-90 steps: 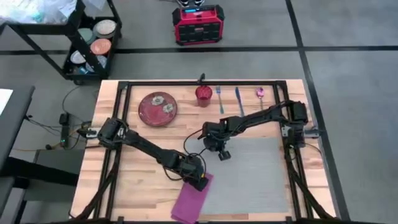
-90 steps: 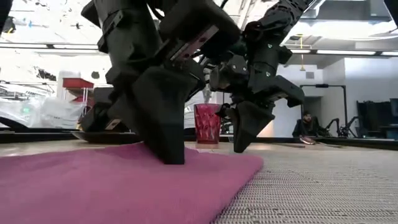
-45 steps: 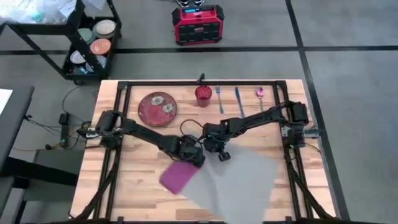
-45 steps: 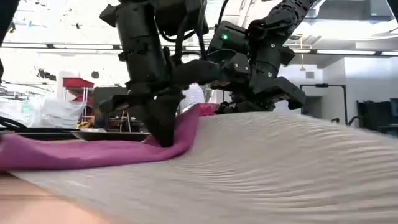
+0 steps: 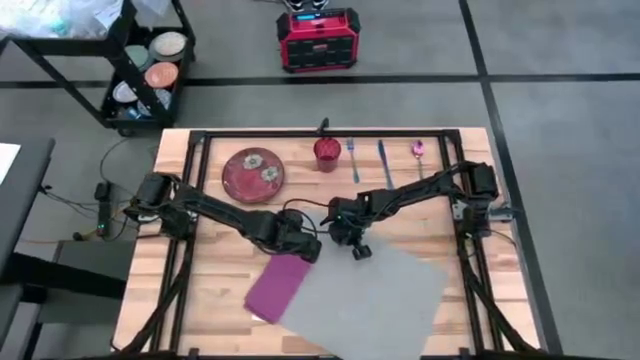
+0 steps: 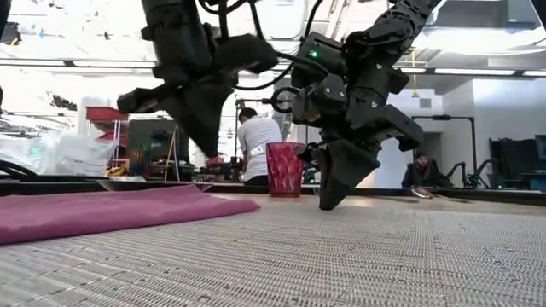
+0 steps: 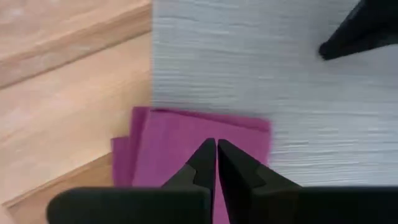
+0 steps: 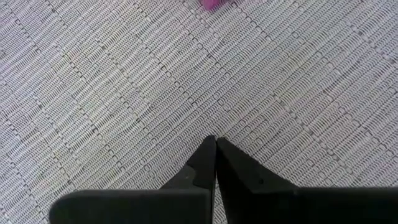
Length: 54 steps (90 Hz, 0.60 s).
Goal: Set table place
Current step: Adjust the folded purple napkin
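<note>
The grey placemat lies askew on the wooden table. A folded magenta napkin lies flat at its left side, one edge over the mat. My left gripper is shut and hangs clear above the napkin's far end, touching nothing. My right gripper is shut, its tips down on the placemat near the far corner. My right gripper presses its shut fingertips down on the placemat's top face, close to its far corner. The fingers come from above, slanting down. The mat lies flat on the table beneath them.
A dark red plate, a red cup, a fork, a knife and a spoon lie along the far edge. A black cart stands beyond the far left corner. People sit in the room behind.
My left gripper, pressing the napkin, dragged it toward the table's left and far side, then rose clear of it. The placemat was pulled along, billowed up, and has settled flat, turned about the far corner under my right gripper.
</note>
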Available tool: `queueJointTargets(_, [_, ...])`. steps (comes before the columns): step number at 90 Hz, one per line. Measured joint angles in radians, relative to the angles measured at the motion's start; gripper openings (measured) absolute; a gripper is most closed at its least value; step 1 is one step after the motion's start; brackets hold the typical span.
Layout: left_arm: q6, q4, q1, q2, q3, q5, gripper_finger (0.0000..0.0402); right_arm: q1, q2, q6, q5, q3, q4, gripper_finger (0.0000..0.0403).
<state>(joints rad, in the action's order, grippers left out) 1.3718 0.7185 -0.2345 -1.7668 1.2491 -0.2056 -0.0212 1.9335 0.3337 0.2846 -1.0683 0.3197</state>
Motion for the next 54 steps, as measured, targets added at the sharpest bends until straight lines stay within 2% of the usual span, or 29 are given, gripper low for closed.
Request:
queueJointTargets(6, [-0.010, -0.026, -0.013, 0.000, 0.000, 0.089, 0.0000, 0.000, 0.001, -0.014, 0.009, 0.000, 0.002, 0.0000])
queueJointTargets(11, [0.003, -0.033, -0.045, -0.002, 0.000, 0.117, 0.0000, 0.000, 0.001, -0.016, 0.010, 0.000, 0.002, 0.0000])
queueJointTargets(24, [0.050, -0.034, -0.114, -0.003, -0.012, 0.112, 0.0000, 0.000, 0.002, -0.015, 0.010, 0.000, 0.003, 0.0000])
queueJointTargets(43, [0.106, -0.034, -0.136, -0.003, -0.086, 0.105, 0.0000, 0.000, 0.002, -0.011, 0.010, 0.000, 0.001, 0.0000])
queueJointTargets(54, [0.121, -0.128, -0.126, -0.003, -0.143, 0.103, 0.0000, 0.000, 0.002, -0.011, 0.010, 0.000, 0.002, 0.0000])
